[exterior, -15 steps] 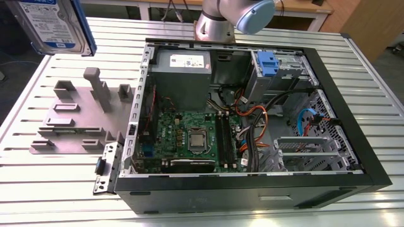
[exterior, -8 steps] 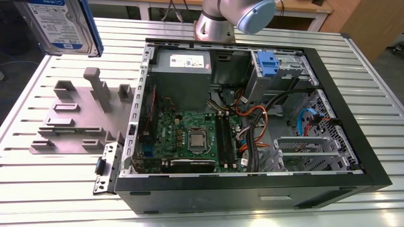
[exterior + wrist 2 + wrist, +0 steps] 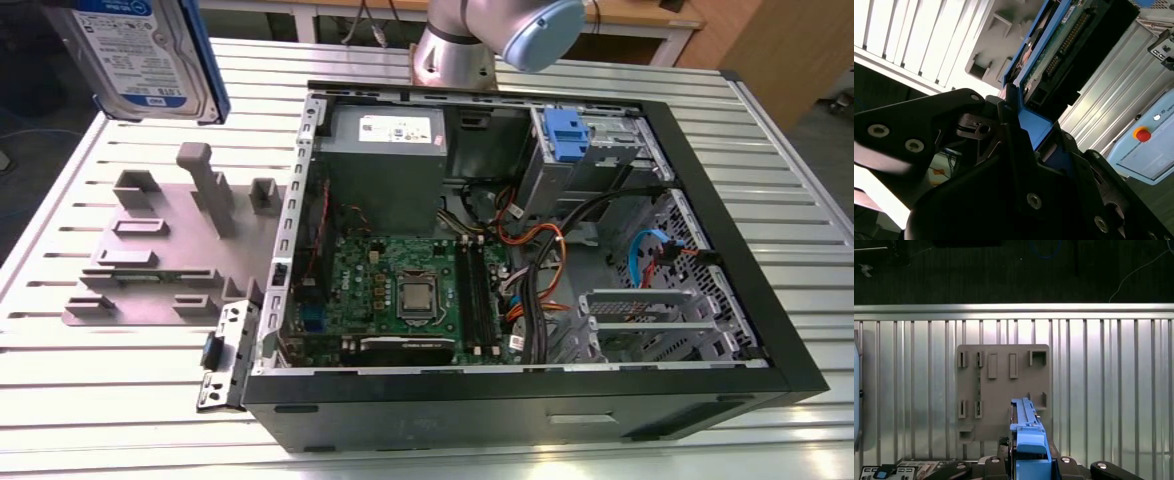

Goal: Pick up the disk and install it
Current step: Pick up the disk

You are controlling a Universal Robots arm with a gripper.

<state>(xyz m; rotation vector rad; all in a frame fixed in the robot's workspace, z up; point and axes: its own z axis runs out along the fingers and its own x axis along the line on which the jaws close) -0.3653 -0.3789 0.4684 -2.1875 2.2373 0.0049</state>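
While the pincer [image 3: 1026,127] is clamped on the blue frame of the disk [image 3: 144,58], the pick-up looks done to me and the install not yet begun. In the exterior view the disk hangs high at the view's left, label facing out, above the grey holder [image 3: 160,250] on the bench [image 3: 107,400] and well apart from the open case [image 3: 727,210]. The first wrist view looks straight down the disk's edge [image 3: 1026,425] onto that holder [image 3: 999,385]. I'd judge the move ahead calls for carrying it across to the drive cage [image 3: 601,165] at the case's far corner, squared up with the slot and kept off the cables [image 3: 547,240].
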